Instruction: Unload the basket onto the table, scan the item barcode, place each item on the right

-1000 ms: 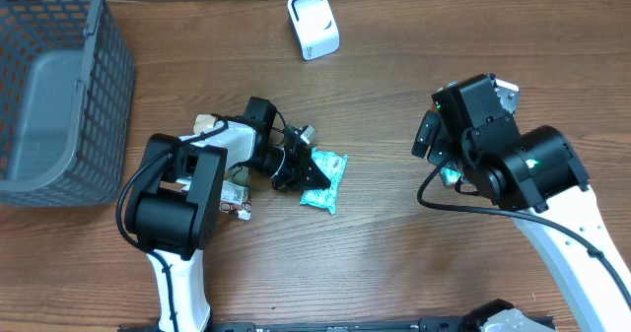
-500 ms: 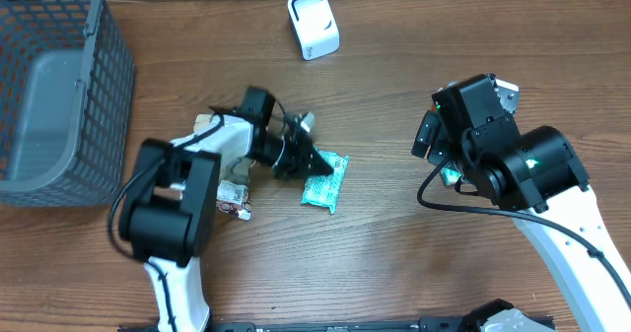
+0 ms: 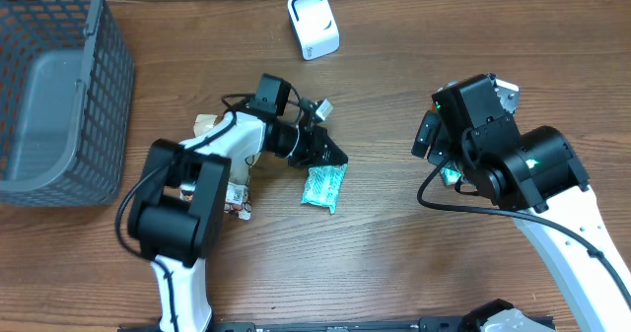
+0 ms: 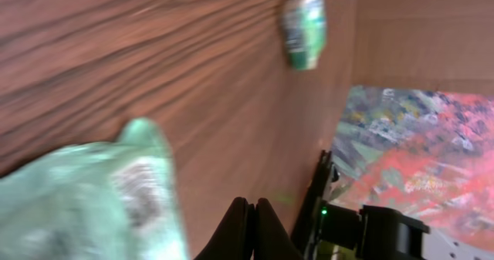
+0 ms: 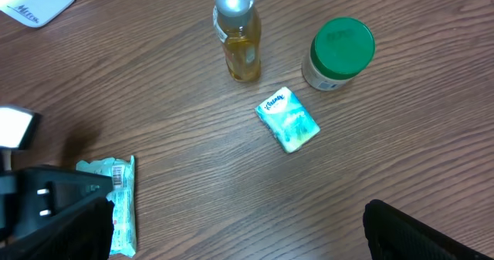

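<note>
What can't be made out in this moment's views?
Left wrist: the teal packet is blurred, so whether the shut left gripper touches it is unclear.
Overhead: the right arm hides the bottle and tissue pack.
Right wrist: the barcode is too small to read.

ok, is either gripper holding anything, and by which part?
Nothing is held. The left gripper is shut on itself, with the teal packet beside its fingers, not between them. The right gripper is open and empty.
</note>
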Motion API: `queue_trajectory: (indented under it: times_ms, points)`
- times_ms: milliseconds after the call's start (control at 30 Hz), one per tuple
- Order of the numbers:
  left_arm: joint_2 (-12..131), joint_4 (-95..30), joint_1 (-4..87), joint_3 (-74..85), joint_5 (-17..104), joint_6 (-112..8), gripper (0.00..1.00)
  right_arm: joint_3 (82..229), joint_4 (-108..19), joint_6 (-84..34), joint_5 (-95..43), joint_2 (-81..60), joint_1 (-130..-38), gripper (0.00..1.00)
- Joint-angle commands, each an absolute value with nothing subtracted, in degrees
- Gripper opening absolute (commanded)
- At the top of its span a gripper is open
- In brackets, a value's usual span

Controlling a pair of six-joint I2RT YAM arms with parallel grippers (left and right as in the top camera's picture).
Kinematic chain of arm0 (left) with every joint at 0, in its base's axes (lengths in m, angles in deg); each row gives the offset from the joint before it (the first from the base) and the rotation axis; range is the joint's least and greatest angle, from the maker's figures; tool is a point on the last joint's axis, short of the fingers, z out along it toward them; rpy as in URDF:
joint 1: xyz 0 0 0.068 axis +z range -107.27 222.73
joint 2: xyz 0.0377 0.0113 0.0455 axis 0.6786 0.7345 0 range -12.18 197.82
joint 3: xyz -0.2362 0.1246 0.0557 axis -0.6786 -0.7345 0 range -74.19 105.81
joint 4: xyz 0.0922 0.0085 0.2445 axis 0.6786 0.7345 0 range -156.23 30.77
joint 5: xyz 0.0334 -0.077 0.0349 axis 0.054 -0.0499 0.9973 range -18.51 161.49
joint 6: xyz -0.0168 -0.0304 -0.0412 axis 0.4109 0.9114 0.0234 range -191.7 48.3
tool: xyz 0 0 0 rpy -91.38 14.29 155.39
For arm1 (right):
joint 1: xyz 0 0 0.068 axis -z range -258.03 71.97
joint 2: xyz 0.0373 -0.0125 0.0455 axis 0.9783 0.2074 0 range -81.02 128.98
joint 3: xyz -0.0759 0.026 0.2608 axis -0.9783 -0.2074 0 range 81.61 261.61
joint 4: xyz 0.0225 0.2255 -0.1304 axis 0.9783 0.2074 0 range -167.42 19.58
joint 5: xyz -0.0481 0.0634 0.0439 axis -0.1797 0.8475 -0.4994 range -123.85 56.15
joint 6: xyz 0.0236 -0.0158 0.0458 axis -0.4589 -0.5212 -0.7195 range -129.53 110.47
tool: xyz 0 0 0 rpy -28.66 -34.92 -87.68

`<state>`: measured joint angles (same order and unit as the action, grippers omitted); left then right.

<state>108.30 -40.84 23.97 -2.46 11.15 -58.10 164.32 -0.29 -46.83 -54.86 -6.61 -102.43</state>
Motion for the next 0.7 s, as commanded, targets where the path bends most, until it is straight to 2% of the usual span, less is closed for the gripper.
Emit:
queue_trajectory:
  times_ms: [0, 100, 267, 533, 667]
  points:
    - [113.64, -41.47, 24.03, -2.46, 13.05, -57.38, 0.04, 164.89, -0.58, -47.20, -55.65, -7.37, -102.28, 1.00]
    - [117.22, -42.52, 24.08, -2.44, 12.66, -57.31, 0.04, 164.89, -0.58, -47.20, -55.63, -7.37, -102.28, 1.00]
    - [117.57, -45.23, 24.14, -2.03, 5.16, -57.55, 0.07, 164.89, -0.58, -47.20, -55.63, -7.37, -102.28, 1.00]
    - [104.13, -44.90, 24.19, 0.62, 4.55, -56.02, 0.07, 164.89, -0.58, -47.20, -55.63, -7.37, -102.28, 1.00]
    - [98.16, -36.73, 23.73, 0.60, 7.48, -55.71, 0.04, 164.89, -0.58, -47.20, -55.65, -7.37, -102.28, 1.00]
